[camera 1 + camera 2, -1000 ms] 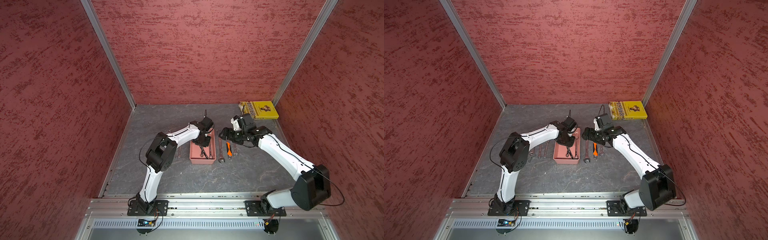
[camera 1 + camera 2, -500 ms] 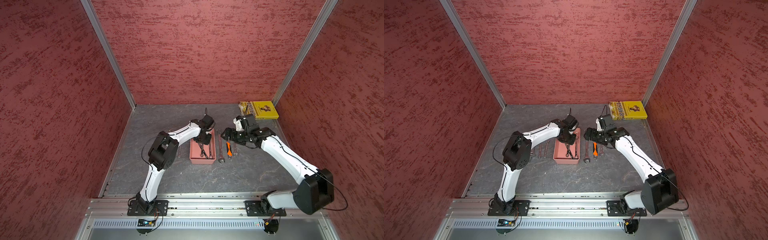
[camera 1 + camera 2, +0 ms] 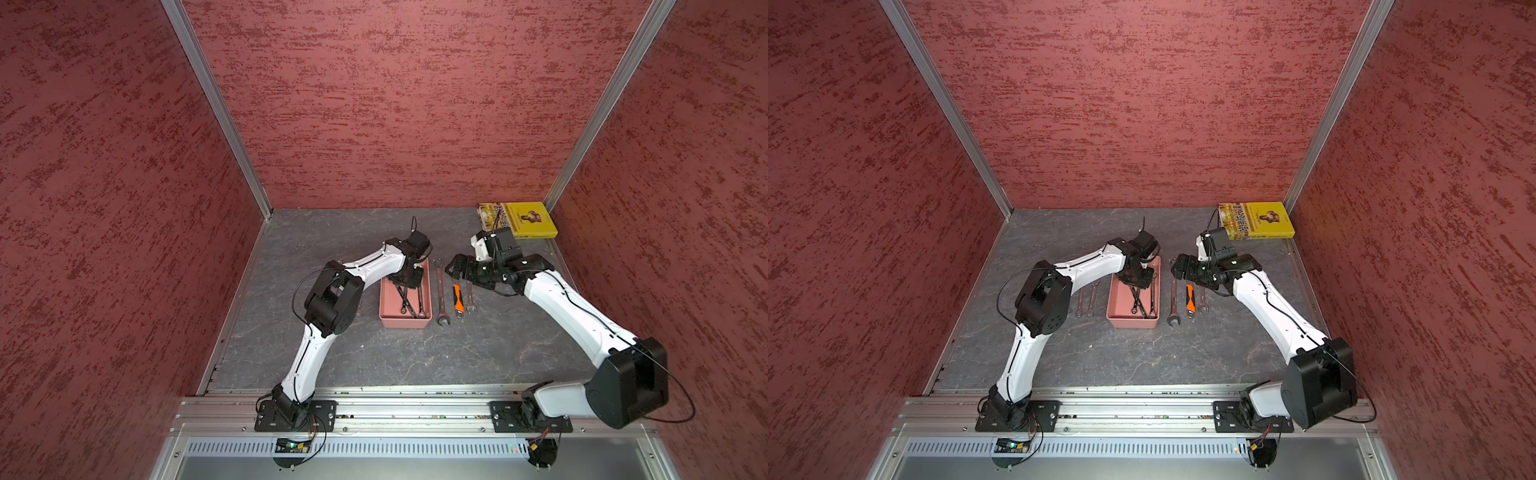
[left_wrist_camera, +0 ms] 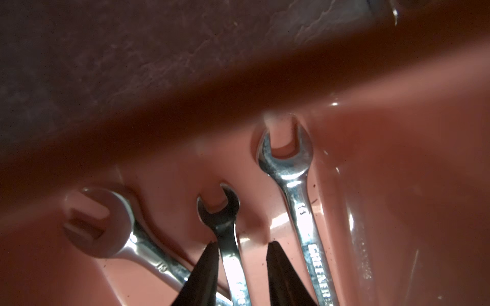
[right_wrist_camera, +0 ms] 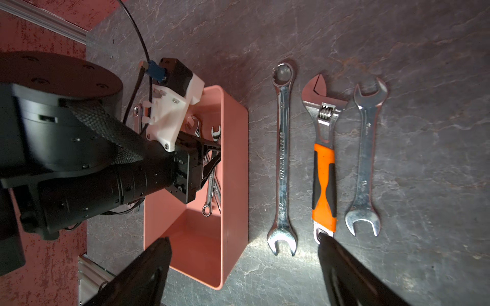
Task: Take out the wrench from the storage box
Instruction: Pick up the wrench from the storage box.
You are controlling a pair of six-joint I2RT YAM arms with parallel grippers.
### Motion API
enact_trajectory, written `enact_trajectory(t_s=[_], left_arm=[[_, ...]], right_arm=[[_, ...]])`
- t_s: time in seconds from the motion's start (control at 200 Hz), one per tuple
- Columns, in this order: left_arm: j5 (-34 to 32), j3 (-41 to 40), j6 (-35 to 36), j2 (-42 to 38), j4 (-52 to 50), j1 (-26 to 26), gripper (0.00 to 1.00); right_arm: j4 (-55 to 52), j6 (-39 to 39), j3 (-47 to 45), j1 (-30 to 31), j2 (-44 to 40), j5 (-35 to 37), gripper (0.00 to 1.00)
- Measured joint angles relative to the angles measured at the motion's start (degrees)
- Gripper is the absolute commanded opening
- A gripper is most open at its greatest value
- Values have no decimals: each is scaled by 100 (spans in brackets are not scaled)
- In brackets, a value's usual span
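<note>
Holding three wrenches (image 4: 291,180), one storage box (image 3: 405,322), three tools (image 5: 283,159) alongside

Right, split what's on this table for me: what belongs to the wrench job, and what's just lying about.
Job: storage box; the three wrenches in it; left tool, straddling the middle one.
Lying about: yellow book; combination wrench, adjustable wrench and open-end wrench beside the box; two small wrenches on its other side.

Even light, storage box (image 4: 397,111) rim blurred (too close to the camera)
</note>
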Motion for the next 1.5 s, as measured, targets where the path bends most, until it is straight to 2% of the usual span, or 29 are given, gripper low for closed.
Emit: enact_trajectory(t_s=[0.185, 0.441, 0.711, 0.937, 1.182, 1.357, 1.498], left_arm=[[-280, 144, 22, 101, -70, -98, 30], [-599, 146, 0, 83, -157, -264, 33], [-321, -168, -94, -107, -472, -391, 35], [-105, -210, -160, -140, -529, -358, 32], [-155, -201, -153, -118, -564, -328, 21], [-302, -155, -85, -92, -610, -328, 7], [-299, -136, -87, -94, -634, -330, 6]], right_arm=[[-2, 0, 0, -37, 2, -63, 93], [-2, -2, 0, -105, 2, -125, 93], [-7, -33, 0, -114, 2, -210, 94], [-7, -46, 0, -131, 22, -229, 94], [-7, -46, 0, -131, 24, -227, 95], [-7, -44, 0, -131, 24, -227, 95], [-7, -46, 0, -131, 24, -227, 96]])
